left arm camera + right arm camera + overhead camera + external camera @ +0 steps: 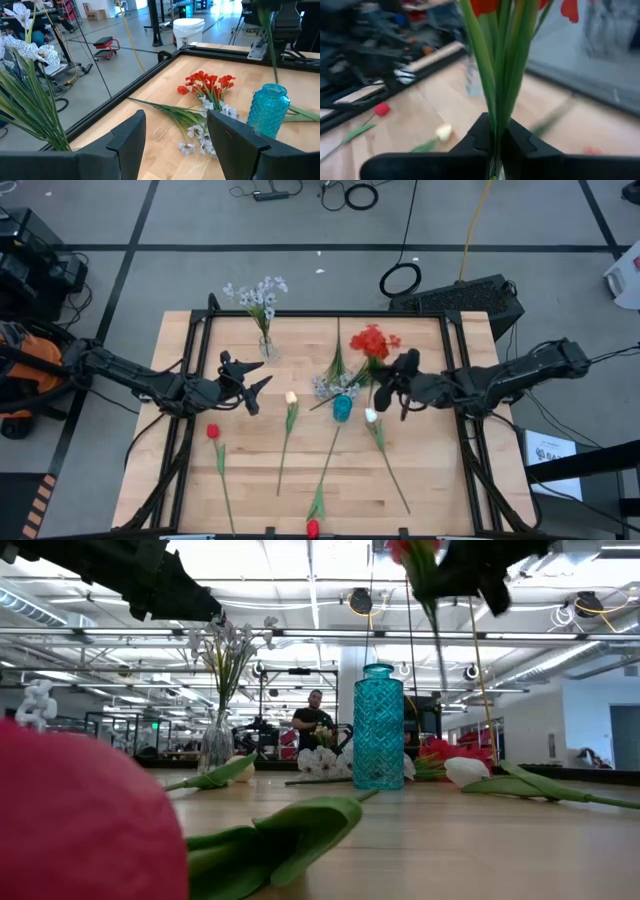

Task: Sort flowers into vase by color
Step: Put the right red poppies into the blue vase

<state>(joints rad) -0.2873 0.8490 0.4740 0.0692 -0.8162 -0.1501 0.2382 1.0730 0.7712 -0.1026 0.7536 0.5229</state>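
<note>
Two vases stood on the counter: a clear glass vase near the far edge, already holding one pale bluish-white sprig, and a teal vase near the middle. Lying flat were two red buds, one toward the left and another at the near edge, and two white rosebuds, one left of the teal vase and one just to its right. All four of their stems ran roughly from far to near, blooms at the far end except for the near-edge red bud, whose bloom pointed toward the near edge. A second pale sprig lay just beyond the teal vase, its blossoms beside the vase and its green stem reaching toward the far edge. The right arm stretched in from the right side with its gripper above the counter, just right of and beyond the teal vase; its fingers were pinched tight on the green stems of a red cluster. In the right wrist view the stems stood up between the fingers with the red blooms on top; in the low view the cluster hung in the air with its stem slanting down. The left arm reached in from the left, its gripper poised just near of the clear vase, fingers spread wide with nothing between them.
</note>
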